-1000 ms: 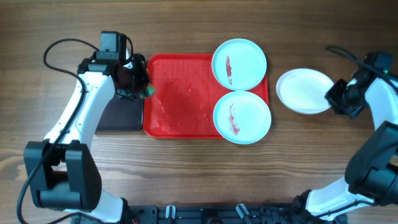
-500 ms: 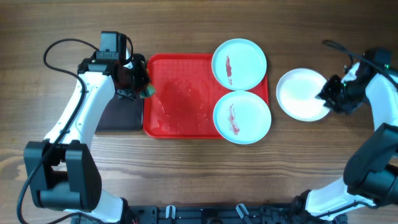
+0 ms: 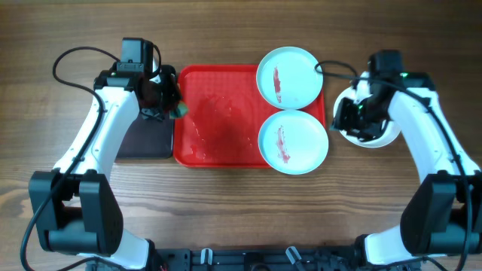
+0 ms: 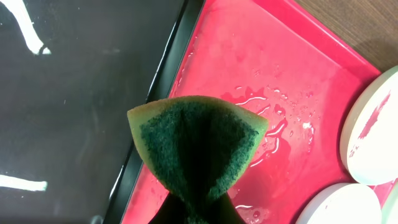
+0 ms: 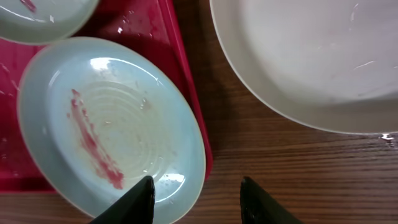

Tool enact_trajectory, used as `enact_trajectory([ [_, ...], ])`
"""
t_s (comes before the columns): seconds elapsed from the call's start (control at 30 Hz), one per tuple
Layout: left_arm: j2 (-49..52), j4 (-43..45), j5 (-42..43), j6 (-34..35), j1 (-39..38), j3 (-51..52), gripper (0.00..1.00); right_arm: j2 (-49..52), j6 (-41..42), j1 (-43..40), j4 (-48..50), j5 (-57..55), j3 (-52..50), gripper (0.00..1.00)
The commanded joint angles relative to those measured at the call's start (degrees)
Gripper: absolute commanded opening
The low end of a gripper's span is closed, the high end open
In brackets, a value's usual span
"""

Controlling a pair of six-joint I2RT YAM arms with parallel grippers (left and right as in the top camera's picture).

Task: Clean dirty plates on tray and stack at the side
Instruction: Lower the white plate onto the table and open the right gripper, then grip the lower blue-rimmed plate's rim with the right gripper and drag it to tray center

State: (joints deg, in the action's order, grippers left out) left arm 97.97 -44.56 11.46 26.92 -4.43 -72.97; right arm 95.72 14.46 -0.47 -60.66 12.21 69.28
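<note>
Left fingers (image 4: 189,215) pinched shut, right fingers (image 5: 139,200) parted, 2 arms (image 3: 94,147) reaching inward

The desk (image 3: 241,218) is brown wood with a lengthwise grain and a dull, matt finish. The red tray (image 4: 261,68) looks like moulded plastic, shiny, with beads and streaks of water on it. The near pale blue plate (image 5: 118,130) is smooth and glossy, with faint concentric rings at its centre and a red smear. The far pale blue plate (image 3: 290,77) has the same sheen. The white plate (image 5: 311,56) is smooth, softer in gloss and faintly scratched. The sponge (image 4: 196,140) has a coarse dark green scouring face on pale yellow foam. The black tray (image 4: 74,93) is smooth, with a few white glints.
</note>
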Motion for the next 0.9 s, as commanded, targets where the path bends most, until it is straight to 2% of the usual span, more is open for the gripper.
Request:
enact_trajectory([
  [0.0, -0.68, -0.07, 0.5, 0.57, 0.02, -0.46, 0.04, -0.24, 0.59, 2.14, 2.86, -3.26, -3.69, 0.45],
  [0.37, -0.68, -0.09, 0.5, 0.57, 0.02, -0.44, 0.04, -0.24, 0.59, 6.49, 13.62, -3.45, -12.72, 0.43],
  [0.47, -0.68, -0.09, 0.5, 0.57, 0.02, -0.44, 0.04, -0.24, 0.59, 6.51, 16.0, -3.45, -14.62, 0.36],
  [0.57, -0.68, -0.09, 0.5, 0.57, -0.09, -0.44, 0.04, -0.22, 0.57, 6.51, 17.2, -3.91, -15.85, 0.36],
  [0.6, -0.68, -0.07, 0.5, 0.57, -0.26, -0.44, 0.04, -0.22, 0.59, 6.51, 17.31, -4.22, -16.0, 0.33],
  [0.73, -0.68, -0.04, 0.48, 0.55, -1.33, -0.44, 0.04, -0.22, 0.55, 6.51, 17.29, -5.14, -16.04, 0.08],
  [0.77, -0.68, -0.02, 0.48, 0.55, -1.66, -0.44, 0.04, -0.22, 0.52, 6.51, 17.27, -5.14, -16.04, 0.04],
  [0.87, -0.68, 0.24, 0.46, 0.55, -2.4, -0.44, 0.04, -0.28, 0.55, 6.51, 16.63, -5.11, -15.93, 0.04],
])
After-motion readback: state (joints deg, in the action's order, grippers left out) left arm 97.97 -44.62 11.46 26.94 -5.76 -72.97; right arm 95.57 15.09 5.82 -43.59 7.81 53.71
